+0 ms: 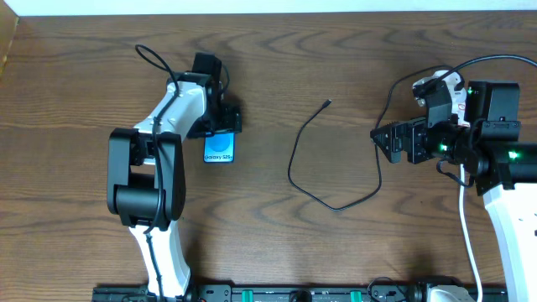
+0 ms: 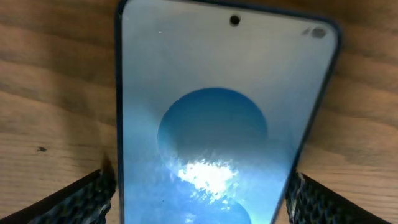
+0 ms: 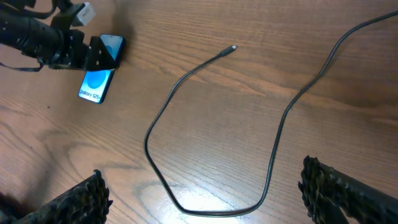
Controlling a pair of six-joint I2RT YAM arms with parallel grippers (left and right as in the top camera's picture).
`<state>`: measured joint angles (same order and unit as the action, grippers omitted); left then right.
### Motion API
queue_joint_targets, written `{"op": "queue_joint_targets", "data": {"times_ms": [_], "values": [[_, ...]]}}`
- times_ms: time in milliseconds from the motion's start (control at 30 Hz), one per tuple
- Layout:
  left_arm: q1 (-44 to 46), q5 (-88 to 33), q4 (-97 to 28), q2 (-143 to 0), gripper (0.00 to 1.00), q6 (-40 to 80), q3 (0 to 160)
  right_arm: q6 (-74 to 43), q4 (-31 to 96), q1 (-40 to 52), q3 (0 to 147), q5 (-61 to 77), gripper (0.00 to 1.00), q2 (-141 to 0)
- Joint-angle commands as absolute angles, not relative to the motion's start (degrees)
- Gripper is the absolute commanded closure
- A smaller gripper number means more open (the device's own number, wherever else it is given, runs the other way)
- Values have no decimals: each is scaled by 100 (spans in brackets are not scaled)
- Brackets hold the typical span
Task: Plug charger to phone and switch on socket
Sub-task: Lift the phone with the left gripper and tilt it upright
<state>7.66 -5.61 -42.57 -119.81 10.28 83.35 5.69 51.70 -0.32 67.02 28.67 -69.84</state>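
Note:
The phone (image 1: 220,149) lies on the wooden table, blue screen up, and fills the left wrist view (image 2: 211,112). My left gripper (image 1: 220,126) straddles its middle, with both fingers (image 2: 199,202) against the phone's long edges. The black charger cable (image 1: 291,168) loops across the table's middle, and its plug tip (image 1: 327,103) lies free and well right of the phone. My right gripper (image 1: 382,138) is open, and hovers over the cable's loop (image 3: 205,199). The cable runs up to a white piece with a red mark (image 1: 443,84) that is mostly hidden by the right arm. I cannot tell whether that piece is adapter or socket.
A white cord (image 1: 466,243) runs down the right side by the right arm's base. A black rail (image 1: 277,294) lines the front edge. The right wrist view shows the phone (image 3: 98,84) and the left gripper (image 3: 93,53) far to the left.

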Motion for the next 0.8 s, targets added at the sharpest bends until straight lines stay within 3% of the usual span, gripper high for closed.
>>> {"op": "queue_joint_targets", "data": {"times_ms": [0, 333, 500, 767], "values": [[760, -580, -4202, -12084, 11, 1015, 8169, 631, 5190, -67, 6818, 2860, 3, -6973], [923, -617, -4143, -12099, 12, 864, 8132, 631, 5210, -67, 6816, 2840, 2, -6976], [934, -615, -4145, -12099, 31, 867, 8132, 631, 5210, -67, 6814, 2842, 1, -6976], [906, -617, -4193, -12095, 32, 869, 8241, 628, 5201, -67, 6814, 2845, 1, -6976]]}}
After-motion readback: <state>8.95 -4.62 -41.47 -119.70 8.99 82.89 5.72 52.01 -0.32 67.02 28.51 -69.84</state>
